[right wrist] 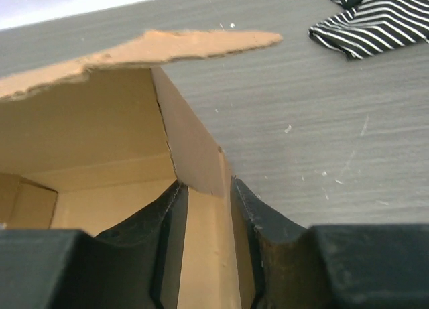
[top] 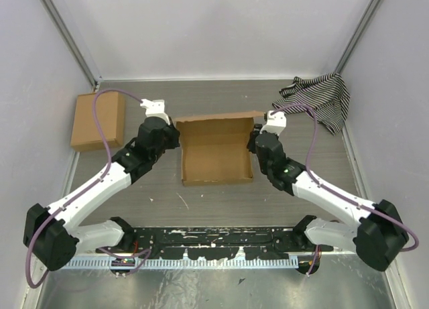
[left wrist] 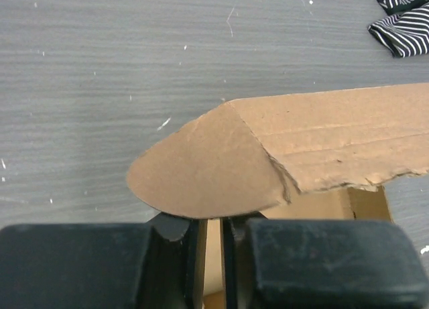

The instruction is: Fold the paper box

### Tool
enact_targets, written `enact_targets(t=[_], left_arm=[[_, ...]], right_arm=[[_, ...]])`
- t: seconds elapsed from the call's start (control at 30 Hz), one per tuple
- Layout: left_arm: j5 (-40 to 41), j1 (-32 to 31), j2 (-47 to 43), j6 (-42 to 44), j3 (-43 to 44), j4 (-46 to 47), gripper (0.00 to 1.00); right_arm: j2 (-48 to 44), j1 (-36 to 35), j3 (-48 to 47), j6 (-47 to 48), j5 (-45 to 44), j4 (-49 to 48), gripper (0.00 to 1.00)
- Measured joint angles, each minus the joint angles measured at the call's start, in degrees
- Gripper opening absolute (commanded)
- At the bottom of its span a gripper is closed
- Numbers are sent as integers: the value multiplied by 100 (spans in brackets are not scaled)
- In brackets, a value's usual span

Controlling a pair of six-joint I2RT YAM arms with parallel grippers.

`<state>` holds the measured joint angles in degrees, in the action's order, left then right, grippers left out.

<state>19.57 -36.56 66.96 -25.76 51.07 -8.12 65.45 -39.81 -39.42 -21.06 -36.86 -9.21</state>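
Box position: the paper box [top: 216, 151] sat mid-table as an open tray, between my two arms, with its far flap [top: 218, 121] raised and leaning over the interior.
Left gripper: my left gripper [left wrist: 213, 232] was clamped on the box's left wall near the far-left corner, with the thin board edge pinched between the jaws.
Right gripper: my right gripper [right wrist: 206, 205] was partly open around the right wall near the far-right corner, one finger inside the tray and one outside.
Handling: I judged the box light and fairly stiff along its panels but weak at the creases. The torn-looking flap edge suggested it would crumple or rip under a hard pull.
Where to hold: the upright side walls close to the corners looked best to me, since that is where the board braces itself. The loose flap edge looked poor.
Top view only: it showed the whole tray outline and both arms. It also showed a second cardboard box [top: 98, 120] at far left and a striped cloth [top: 318, 101] at far right, both well apart from the work.
Left wrist only: it showed a rounded tab [left wrist: 201, 175] at the flap's end, hanging just over my jaws.
Right wrist only: it showed the tray's inside corner and the flap's ragged underside above it.
Hidden: no view showed me whether the near wall was locked in place.
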Motion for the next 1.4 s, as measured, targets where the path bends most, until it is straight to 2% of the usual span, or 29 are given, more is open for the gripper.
enact_targets(t=[0.13,0.2,0.43,0.57,0.63,0.73,0.9,1.03,1.17,1.4], left_arm=[[55,-116,-411,-254,-181,-511,27],[79,-188,-723,-396,-317,-813,35],[116,-376,-2232,-960,-669,-1934,40],[315,-411,-2837,-1093,-564,-2485,50],[481,-411,-2916,-1049,-304,-2680,52],[752,-411,-2597,-846,472,-2833,56],[992,-411,-1200,-391,2107,-2933,57],[861,-411,28,-142,3250,-3285,59],[734,-411,232,-76,3158,-3742,62],[540,-411,-881,-321,2243,-4234,64]], right_arm=[[-656,-26,129,-216,238,909,43],[-1075,-26,190,-313,413,1316,46],[-2927,-57,457,-752,1126,2771,47],[-3541,-57,389,-957,999,3252,56],[-3508,-57,197,-931,863,3370,59],[-2721,-57,-588,-704,629,3560,64],[-907,-11,-2490,-68,404,3676,69],[-66,234,-3309,214,658,3912,72],[-94,415,-3152,313,988,4260,78],[-1051,664,-2151,293,1652,4946,79]])
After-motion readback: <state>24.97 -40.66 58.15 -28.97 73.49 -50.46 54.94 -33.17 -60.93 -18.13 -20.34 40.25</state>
